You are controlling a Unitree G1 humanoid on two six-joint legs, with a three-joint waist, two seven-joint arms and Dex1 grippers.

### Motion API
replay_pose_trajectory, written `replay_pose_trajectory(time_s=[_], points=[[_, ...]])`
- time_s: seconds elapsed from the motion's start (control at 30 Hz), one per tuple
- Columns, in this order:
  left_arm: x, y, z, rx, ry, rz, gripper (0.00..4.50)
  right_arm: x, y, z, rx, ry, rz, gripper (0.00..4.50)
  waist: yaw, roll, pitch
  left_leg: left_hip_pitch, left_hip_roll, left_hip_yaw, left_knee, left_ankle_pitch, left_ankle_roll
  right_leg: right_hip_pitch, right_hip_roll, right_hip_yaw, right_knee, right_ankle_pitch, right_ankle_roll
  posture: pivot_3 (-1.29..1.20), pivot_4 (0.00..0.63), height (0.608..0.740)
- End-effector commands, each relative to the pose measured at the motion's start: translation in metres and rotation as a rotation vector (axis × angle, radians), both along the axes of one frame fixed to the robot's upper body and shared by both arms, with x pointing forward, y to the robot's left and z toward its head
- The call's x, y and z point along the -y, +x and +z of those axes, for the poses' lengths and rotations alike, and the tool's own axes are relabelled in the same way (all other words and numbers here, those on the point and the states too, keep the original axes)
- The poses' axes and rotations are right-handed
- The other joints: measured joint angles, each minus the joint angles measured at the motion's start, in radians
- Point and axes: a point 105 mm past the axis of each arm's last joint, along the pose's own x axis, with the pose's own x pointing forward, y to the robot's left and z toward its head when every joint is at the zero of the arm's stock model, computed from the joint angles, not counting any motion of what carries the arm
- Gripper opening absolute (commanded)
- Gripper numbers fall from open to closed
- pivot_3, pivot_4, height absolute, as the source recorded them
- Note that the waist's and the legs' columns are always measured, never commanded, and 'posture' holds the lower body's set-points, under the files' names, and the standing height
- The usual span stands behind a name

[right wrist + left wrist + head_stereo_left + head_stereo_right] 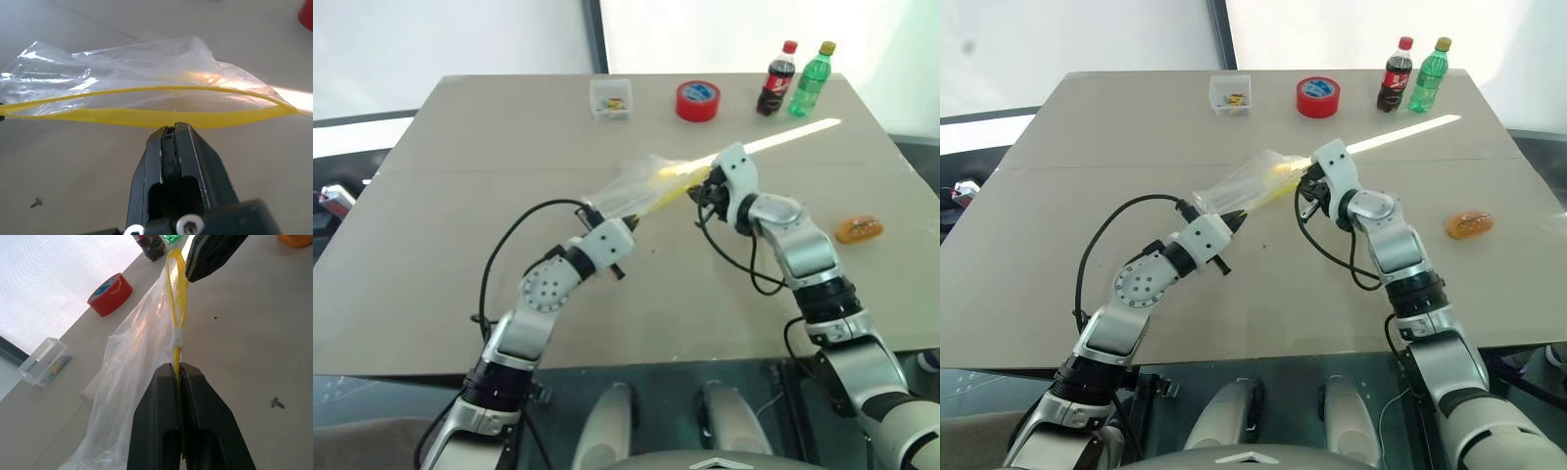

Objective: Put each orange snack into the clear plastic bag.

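Note:
The clear plastic bag (628, 192) hangs stretched above the middle of the table between both grippers, its yellow strip (98, 117) parted into a narrow slit. My left gripper (177, 368) is shut on one end of the strip. My right gripper (168, 128) is shut, its tips at the near lip of the strip around its middle. One orange snack (859, 229) lies on the table to the right of my right arm, apart from both grippers. I see nothing inside the bag.
Along the far edge of the tan table (460, 196) stand a small clear square box (611, 98), a red tape roll (697, 100), a cola bottle (777, 78) and a green bottle (811, 78). A bright sunlit streak crosses the table behind the right gripper.

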Motion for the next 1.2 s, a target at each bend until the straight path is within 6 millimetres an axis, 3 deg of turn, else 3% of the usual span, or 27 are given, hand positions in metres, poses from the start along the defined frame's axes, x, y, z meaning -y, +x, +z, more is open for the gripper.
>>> replay_pose_trajectory(time_s=[0.03, 0.27, 0.47, 0.8, 1.0, 1.17, 1.2], points=[[0.002, -0.003, 0.009, 0.049, 0.005, -0.014, 0.00, 0.001, 0.002, 0.022, 0.091, -0.009, 0.010, 0.01, 0.000, 0.000, 0.000, 0.000, 0.000, 0.000, 0.000, 0.000, 0.000, 0.000, 0.000, 0.000, 0.000, 0.000, 0.000, 0.00, 0.150, 0.740], [-0.002, 0.000, 0.008, 0.046, 0.005, 0.003, 0.00, 0.016, 0.005, 0.032, 0.128, -0.051, -0.018, 0.01, 0.000, 0.000, 0.000, 0.000, 0.000, 0.000, 0.000, 0.000, 0.000, 0.000, 0.000, 0.000, 0.000, 0.000, 0.000, 0.00, 0.150, 0.740], [-0.002, 0.001, 0.008, 0.046, 0.008, 0.002, 0.00, 0.017, 0.005, 0.034, 0.136, -0.057, -0.023, 0.01, 0.000, 0.000, 0.000, 0.000, 0.000, 0.000, 0.000, 0.000, 0.000, 0.000, 0.000, 0.000, 0.000, 0.000, 0.000, 0.00, 0.150, 0.740], [0.002, 0.001, 0.011, 0.053, 0.000, -0.013, 0.00, -0.002, 0.003, 0.024, 0.109, -0.037, 0.019, 0.01, 0.000, 0.000, 0.000, 0.000, 0.000, 0.000, 0.000, 0.000, 0.000, 0.000, 0.000, 0.000, 0.000, 0.000, 0.000, 0.00, 0.150, 0.740], [0.010, -0.003, 0.014, 0.052, -0.022, -0.072, 0.00, -0.023, 0.000, 0.014, 0.103, -0.043, 0.093, 0.01, -0.001, 0.000, 0.000, 0.000, 0.000, 0.000, 0.000, 0.000, 0.000, 0.000, 0.000, 0.000, 0.000, 0.000, 0.000, 0.00, 0.150, 0.740], [0.008, -0.002, 0.020, 0.065, -0.006, -0.091, 0.00, -0.029, 0.001, -0.004, 0.266, -0.284, 0.189, 0.01, 0.001, 0.000, 0.000, 0.000, 0.000, 0.000, 0.000, 0.000, 0.000, 0.000, 0.000, 0.000, 0.000, 0.000, 0.000, 0.00, 0.150, 0.740], [0.006, -0.001, 0.020, 0.068, -0.003, -0.087, 0.00, -0.030, 0.001, -0.007, 0.309, -0.327, 0.219, 0.26, 0.001, 0.000, 0.000, 0.000, 0.000, 0.000, 0.000, 0.000, 0.000, 0.000, 0.000, 0.000, 0.000, 0.000, 0.000, 0.00, 0.150, 0.740]])
